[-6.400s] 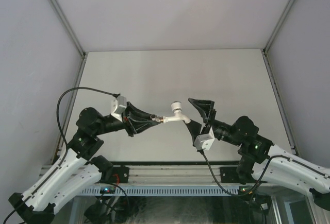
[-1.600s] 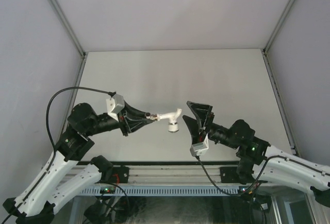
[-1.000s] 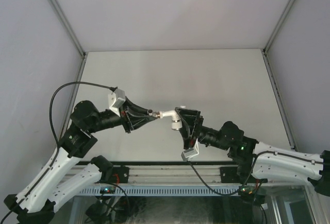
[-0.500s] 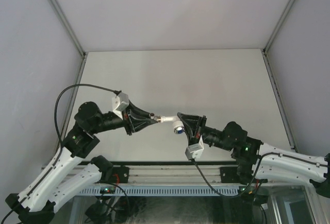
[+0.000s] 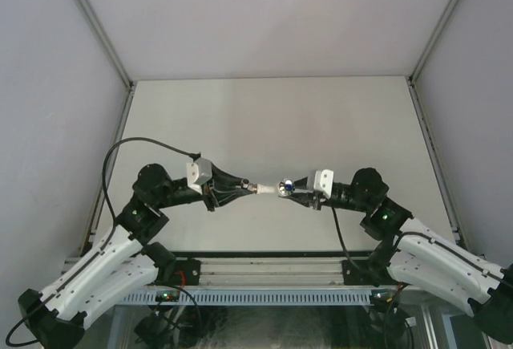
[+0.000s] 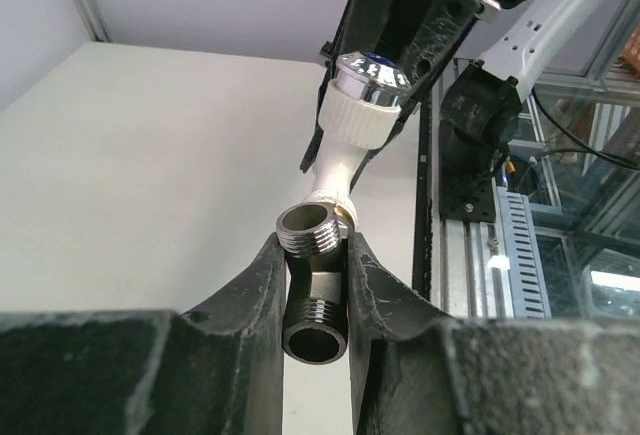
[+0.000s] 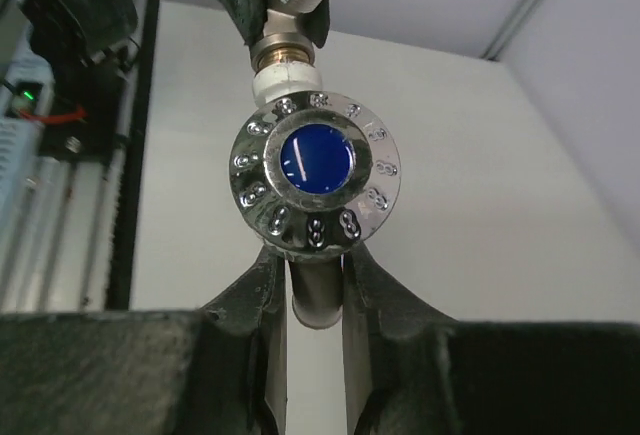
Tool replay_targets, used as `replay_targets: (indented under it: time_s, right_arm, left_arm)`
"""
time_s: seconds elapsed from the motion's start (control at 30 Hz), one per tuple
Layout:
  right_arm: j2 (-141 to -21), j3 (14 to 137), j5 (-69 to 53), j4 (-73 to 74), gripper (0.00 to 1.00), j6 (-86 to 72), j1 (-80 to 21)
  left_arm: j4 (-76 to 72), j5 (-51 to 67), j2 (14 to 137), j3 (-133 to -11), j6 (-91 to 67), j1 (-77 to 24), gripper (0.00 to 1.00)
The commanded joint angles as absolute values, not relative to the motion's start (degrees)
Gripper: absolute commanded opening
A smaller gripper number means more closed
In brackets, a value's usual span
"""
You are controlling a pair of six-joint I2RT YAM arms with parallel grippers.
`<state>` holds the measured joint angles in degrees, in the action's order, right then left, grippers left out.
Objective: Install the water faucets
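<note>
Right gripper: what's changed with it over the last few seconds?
The right gripper swung left, rolled its wrist over and shut on the white tap; before, it hung open beside it. Unchanged: the left gripper stays clamped on the dark fitting, with the tap joined to it.

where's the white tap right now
Top view, centre, toward the near edge: the white tap is in the right gripper, meeting the dark-grey fitting in the left gripper.
</note>
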<state>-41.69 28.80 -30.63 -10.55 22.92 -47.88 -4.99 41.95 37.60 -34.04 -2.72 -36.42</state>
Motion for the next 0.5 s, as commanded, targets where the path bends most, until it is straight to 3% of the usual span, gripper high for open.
replay_targets:
  time_s: [0.0, 0.1, 0.27, 0.47]
  right_arm:
    - [-42.8, 33.7, -40.0, -25.0, 0.0, -11.7, -43.1]
    - [-44.9, 34.6, -39.5, -24.9, 0.0, -28.2, -40.3]
    - [-49.8, 35.1, -49.2, -33.3, 0.0, -54.7, -35.0]
    - [-51.8, 38.0, -50.8, -28.8, 0.03, -64.4, -32.4]
  left_arm:
    - [-14.9, 37.4, 40.3, -32.8, 5.5, -36.1, 0.0]
    - [-15.5, 37.8, 41.5, -33.1, 7.3, -36.1, 0.0]
    - [-14.2, 40.6, 42.4, -34.0, 8.6, -36.1, 0.0]
    - [-12.3, 43.2, 41.7, -33.8, 8.2, -36.1, 0.0]
